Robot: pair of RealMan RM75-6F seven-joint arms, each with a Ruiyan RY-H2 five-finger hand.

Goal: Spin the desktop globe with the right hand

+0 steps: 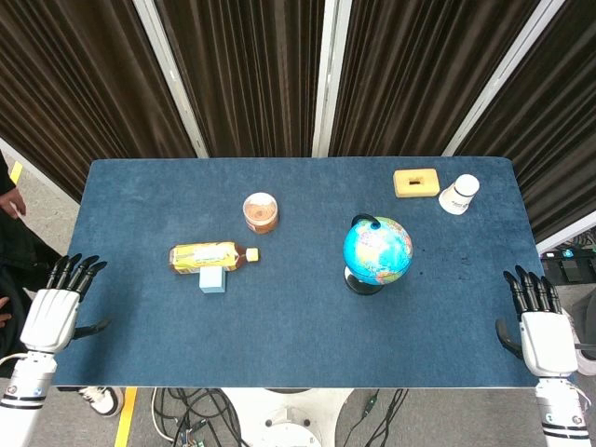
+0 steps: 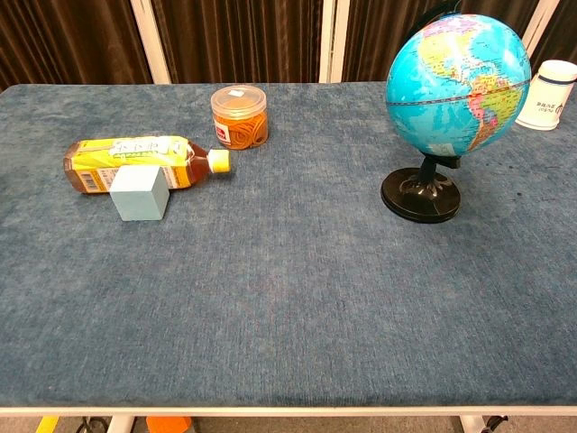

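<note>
A blue desktop globe (image 1: 377, 251) on a black round base stands upright on the blue table (image 1: 298, 317), right of centre; the chest view shows the globe (image 2: 458, 77) large at upper right. My right hand (image 1: 538, 317) hovers off the table's right front corner, fingers spread, holding nothing, well away from the globe. Off the left front corner my left hand (image 1: 58, 303) is also spread and empty. Neither hand appears in the chest view.
A yellow-labelled bottle (image 1: 209, 255) lies on its side with a pale blue cube (image 1: 212, 280) against it. A round jar (image 1: 261, 212) stands behind them. At the back right are a yellow block (image 1: 415, 182) and an upright white cup (image 1: 459, 194).
</note>
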